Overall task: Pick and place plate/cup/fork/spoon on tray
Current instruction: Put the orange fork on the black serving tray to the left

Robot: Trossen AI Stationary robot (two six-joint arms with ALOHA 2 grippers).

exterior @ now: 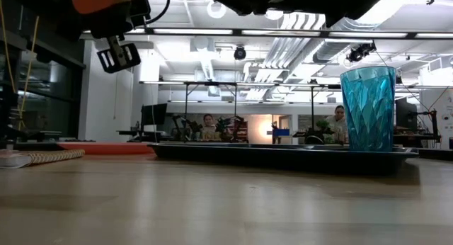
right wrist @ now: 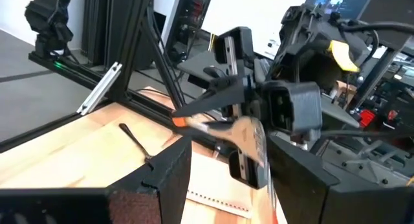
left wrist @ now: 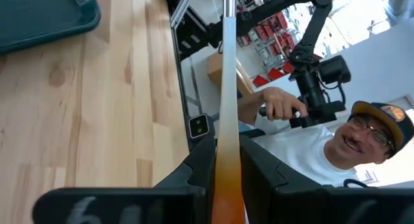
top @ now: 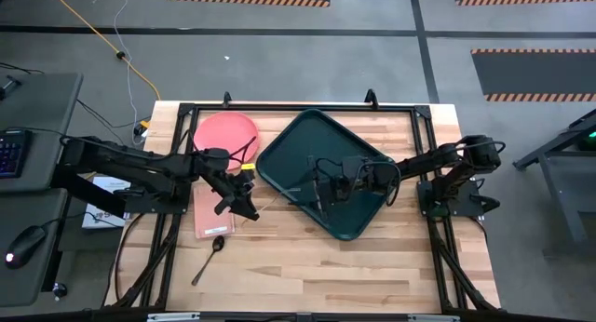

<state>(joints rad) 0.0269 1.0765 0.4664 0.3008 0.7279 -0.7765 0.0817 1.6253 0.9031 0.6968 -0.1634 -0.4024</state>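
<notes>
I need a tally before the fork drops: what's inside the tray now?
The cup stands upright in the tray. The right gripper hovers over the tray's middle and covers part of its floor, so anything beneath it cannot be seen.

Pink slab (top: 210, 213) on table (top: 307, 271); seated people (exterior: 209, 122) beyond.

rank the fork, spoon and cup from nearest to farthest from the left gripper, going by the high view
1. fork: held in the left gripper itself, over the table beside the tray's left edge.
2. spoon: on the table in front of that gripper.
3. cup: on the tray, under the right arm.
</notes>
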